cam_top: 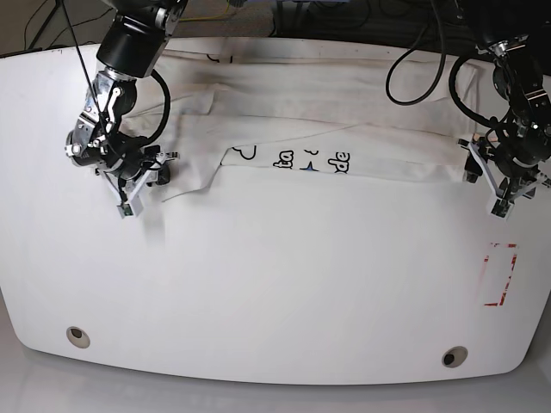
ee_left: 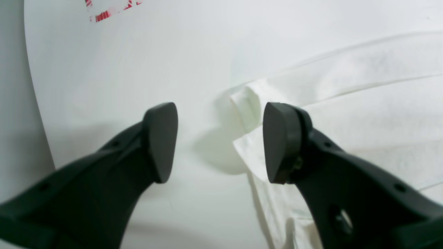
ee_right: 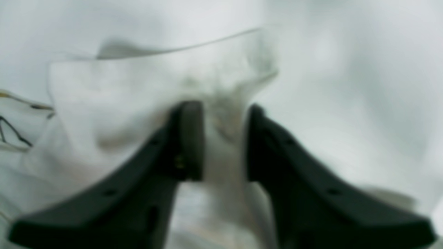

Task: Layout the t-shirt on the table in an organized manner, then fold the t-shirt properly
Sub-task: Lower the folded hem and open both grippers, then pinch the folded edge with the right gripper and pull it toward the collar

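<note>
Even bright overhead light, soft shadows, heavy blur throughout the right wrist view.

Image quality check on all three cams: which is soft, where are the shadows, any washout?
Right wrist view: soft all over, the right gripper and the pinched t-shirt both smeared. Left wrist view: left gripper fingers sharp, cloth corner casts a soft shadow, white shirt nearly merges with the table. Base view: sharp, even light, faint shadow under the right gripper, curved table edges suggest lens distortion.

Dark floor (cam_top: 284,19) with loose black cables (cam_top: 413,60) lies behind the far edge, under even overhead light.
</note>
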Available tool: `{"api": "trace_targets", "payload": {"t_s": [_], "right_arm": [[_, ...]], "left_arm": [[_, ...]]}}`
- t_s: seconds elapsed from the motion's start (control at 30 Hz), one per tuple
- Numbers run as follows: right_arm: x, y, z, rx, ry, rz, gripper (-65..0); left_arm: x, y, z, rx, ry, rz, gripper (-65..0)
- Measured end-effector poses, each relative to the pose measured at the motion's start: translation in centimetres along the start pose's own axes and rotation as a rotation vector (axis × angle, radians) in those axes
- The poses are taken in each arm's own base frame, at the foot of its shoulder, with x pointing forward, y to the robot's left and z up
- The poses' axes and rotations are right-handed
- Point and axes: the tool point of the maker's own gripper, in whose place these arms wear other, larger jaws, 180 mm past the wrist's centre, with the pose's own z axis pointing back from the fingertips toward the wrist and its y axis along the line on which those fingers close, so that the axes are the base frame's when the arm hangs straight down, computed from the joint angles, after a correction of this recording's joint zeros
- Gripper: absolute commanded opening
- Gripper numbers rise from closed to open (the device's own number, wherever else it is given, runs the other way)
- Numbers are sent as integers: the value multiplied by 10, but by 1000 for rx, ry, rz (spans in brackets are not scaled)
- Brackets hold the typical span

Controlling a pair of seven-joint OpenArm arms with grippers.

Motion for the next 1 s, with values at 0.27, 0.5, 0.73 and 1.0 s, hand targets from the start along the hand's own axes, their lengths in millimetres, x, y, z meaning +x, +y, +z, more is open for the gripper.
{"api": "trace_targets", "payload": {"t_s": [0.27, 0.5, 0.73, 1.0], "right_arm": [[1, 5, -1, 19, -7, -2, -650], [8, 15, 10, 62, -42, -6, -650], [18, 24, 37, 125, -93, 13, -650], [2, 50, 69, 281, -125, 25, -650]], "left_arm": [[0, 0, 0, 0, 0, 1, -283], [0, 0, 0, 1, 1, 0, -283], [-1, 0, -1, -1, 2, 2, -283], [-6, -3, -7, -20, 18, 16, -283]]}}
